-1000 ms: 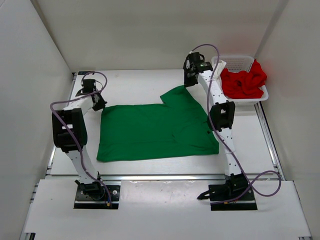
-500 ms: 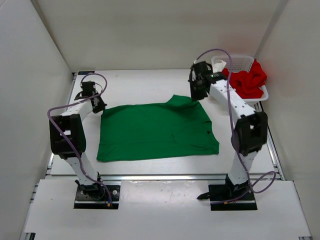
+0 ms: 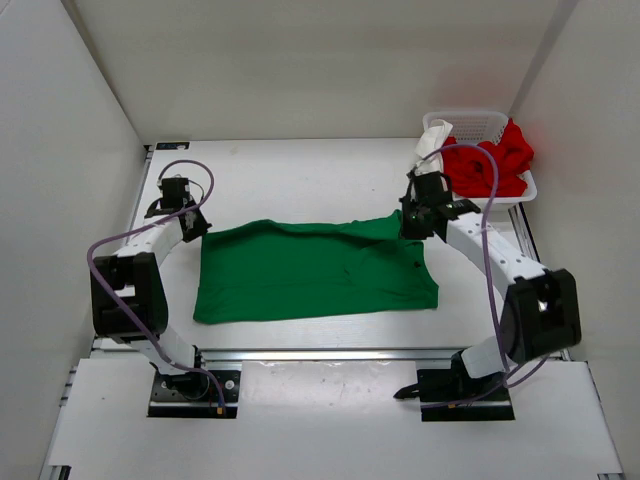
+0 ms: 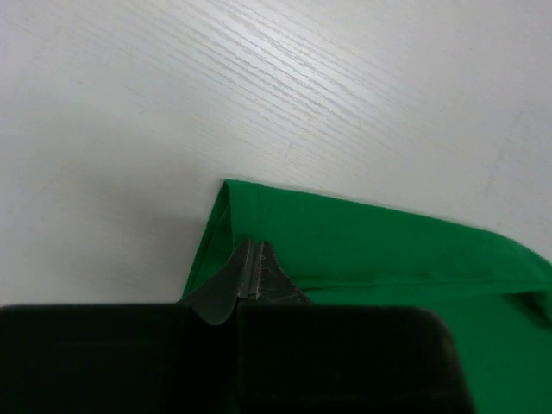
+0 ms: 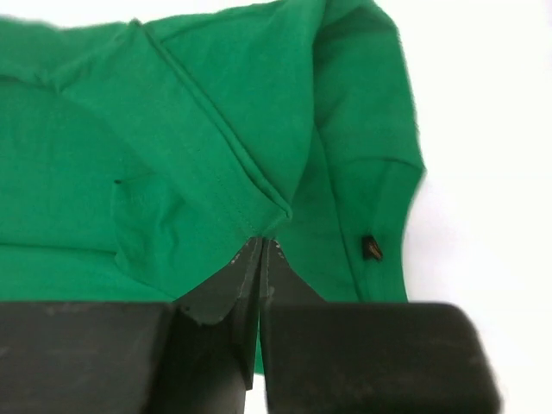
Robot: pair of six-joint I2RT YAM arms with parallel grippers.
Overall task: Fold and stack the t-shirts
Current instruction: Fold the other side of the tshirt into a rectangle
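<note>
Green t-shirt [image 3: 310, 270]: spread across the middle of the tabletop [image 3: 300, 175], long axis left to right. The near hem lies flat. The far edge is raised into a soft rolled ridge between the two grippers. A small dark label [image 3: 417, 264] is seen at the shirt's right edge.

Left gripper [image 3: 195, 228]: clenched on the shirt's far left corner. In the left wrist view the fingers are pressed together with a fold of green cloth pinched between them.

Right gripper [image 3: 415, 222]: clenched on the far right corner. In the right wrist view a stitched seam runs into the closed fingertips and the cloth is bunched around them.

Red t-shirt [image 3: 490, 165]: crumpled in the white mesh basket [image 3: 500, 118] at the far right corner of the tabletop, heaped above the rim on the right side. White t-shirt [image 3: 432, 140]: shown only as a pale fold of cloth over the basket's left rim; its further extent cannot be told.

Surface: the tabletop is white with a faint wood grain, visible in the left wrist view. It is bordered by metal rails [image 3: 535, 265] on the left, right and near sides. Both arm bases are bolted to a white plate [image 3: 320, 400] at the near edge. Purple cables [image 3: 490, 195] are looped along each arm.

Room: the workspace is enclosed by plain white walls [image 3: 300, 70] on the left, far and right sides, evenly lit.
</note>
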